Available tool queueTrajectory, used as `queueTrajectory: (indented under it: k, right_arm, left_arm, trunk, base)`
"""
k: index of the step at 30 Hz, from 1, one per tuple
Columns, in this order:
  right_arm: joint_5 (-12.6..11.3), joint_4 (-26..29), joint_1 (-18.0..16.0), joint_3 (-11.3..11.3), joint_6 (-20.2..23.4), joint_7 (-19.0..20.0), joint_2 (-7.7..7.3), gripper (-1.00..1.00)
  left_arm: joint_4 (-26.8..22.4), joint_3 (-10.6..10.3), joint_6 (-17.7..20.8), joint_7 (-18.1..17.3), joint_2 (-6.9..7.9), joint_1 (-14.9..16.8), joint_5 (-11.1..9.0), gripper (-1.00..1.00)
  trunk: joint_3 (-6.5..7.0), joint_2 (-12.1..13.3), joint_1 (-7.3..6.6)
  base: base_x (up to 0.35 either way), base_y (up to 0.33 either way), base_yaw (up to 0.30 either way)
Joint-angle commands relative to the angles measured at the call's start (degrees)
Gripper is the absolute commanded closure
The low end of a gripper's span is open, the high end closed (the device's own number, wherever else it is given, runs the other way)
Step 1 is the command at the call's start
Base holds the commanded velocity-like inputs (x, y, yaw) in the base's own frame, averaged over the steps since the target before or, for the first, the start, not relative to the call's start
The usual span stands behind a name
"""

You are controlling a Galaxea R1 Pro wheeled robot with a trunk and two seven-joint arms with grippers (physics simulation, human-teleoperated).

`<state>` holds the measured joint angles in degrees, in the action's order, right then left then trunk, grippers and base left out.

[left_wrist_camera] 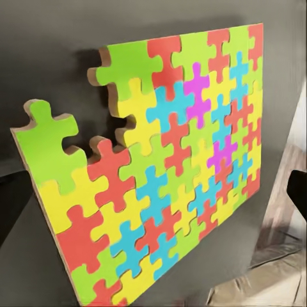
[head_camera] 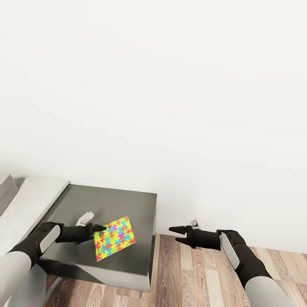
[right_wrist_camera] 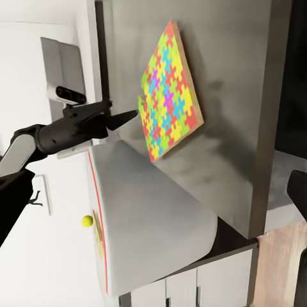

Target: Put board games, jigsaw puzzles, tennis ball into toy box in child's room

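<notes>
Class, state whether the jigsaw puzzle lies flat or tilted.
Flat: the jigsaw puzzle is lying on the dark table top by the left pincer.

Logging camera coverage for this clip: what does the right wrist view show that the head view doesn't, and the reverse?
Right wrist view: the tennis ball on the pale table top, the grey toy box's flared side, and white drawers. Head view: the right gripper hanging open over the wood floor. Both: the jigsaw puzzle lying flat by the open left gripper on the dark surface.
</notes>
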<state>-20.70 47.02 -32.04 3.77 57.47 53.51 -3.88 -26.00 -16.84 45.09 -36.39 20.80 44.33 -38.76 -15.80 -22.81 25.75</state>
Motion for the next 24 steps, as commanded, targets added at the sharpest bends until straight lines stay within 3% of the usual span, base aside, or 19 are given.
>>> queueTrajectory:
  k: [1,5,15,24]
  right_arm:
    - [0.22,0.01,-0.04,0.09,0.19,0.32,0.01,-1.00]
    - [0.22,0.01,-0.04,0.09,0.19,0.36,-0.12,-1.00]
    - [0.22,0.01,-0.04,0.09,0.19,0.37,-0.14,-1.00]
    - [0.22,0.01,-0.04,0.09,0.19,0.42,-0.23,-1.00]
  left_arm:
    - [-0.01,-0.27,0.18,-1.08,0.05,0.06,-0.18,-1.00]
    - [-0.01,-0.30,0.22,-3.31,0.03,0.06,-0.10,-1.00]
    - [0.06,-0.30,0.18,-3.71,-0.86,0.06,-0.09,-1.00]
    - [0.07,-0.53,0.22,-3.64,-3.57,0.06,0.05,-1.00]
  trunk:
    - [-0.11,-0.11,0.03]
    - [-0.11,-0.11,0.03]
    - [-0.11,-0.11,0.03]
    - [-0.11,-0.11,0.03]
  base:
    - [0.000,0.000,0.000]
    - [0.000,0.000,0.000]
    - [0.000,0.000,0.000]
    - [0.000,0.000,0.000]
